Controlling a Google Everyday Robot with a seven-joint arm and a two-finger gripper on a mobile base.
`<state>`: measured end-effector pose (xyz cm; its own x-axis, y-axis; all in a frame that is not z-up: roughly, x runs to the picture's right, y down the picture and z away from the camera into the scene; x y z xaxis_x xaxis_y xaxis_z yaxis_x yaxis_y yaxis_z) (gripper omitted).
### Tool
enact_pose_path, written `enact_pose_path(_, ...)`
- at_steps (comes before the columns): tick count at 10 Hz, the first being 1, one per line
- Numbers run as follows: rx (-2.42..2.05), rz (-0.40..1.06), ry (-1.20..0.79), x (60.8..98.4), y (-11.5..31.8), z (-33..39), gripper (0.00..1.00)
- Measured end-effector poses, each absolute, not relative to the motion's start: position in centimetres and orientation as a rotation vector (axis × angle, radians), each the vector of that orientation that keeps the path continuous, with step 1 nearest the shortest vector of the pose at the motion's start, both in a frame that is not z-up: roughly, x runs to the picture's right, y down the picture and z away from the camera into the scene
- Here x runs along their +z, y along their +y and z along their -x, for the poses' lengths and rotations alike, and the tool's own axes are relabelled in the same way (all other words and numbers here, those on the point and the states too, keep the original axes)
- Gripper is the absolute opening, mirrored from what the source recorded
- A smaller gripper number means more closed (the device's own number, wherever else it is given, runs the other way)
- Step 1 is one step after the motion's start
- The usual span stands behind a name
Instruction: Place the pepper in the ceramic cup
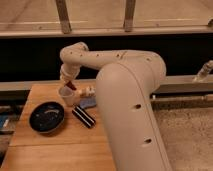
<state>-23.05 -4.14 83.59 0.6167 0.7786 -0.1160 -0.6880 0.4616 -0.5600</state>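
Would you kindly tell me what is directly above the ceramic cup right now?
The end effector, shut on the pepper, hangs over the ceramic cup. The pepper's dark red tip shows at the rim; the cup's inside is hidden.

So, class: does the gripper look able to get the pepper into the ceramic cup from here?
Probably yes: the gripper, shut on the pepper, hangs just above the ceramic cup, with nothing between them.
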Motion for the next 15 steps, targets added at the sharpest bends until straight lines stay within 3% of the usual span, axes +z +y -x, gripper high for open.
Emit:
enact_pose_path(7,0.883,0.602,-0.236,83.9,-5.4,26.4,0.00)
enact_pose_path(13,0.900,0.662,-0.287,85.9,-4.0,27.1,0.00)
enact_pose_path(14,0.900,0.675,-0.286,86.0,-3.6,27.4,0.04)
enact_pose_path(15,0.900,0.689,-0.283,86.2,-3.2,27.7,0.15)
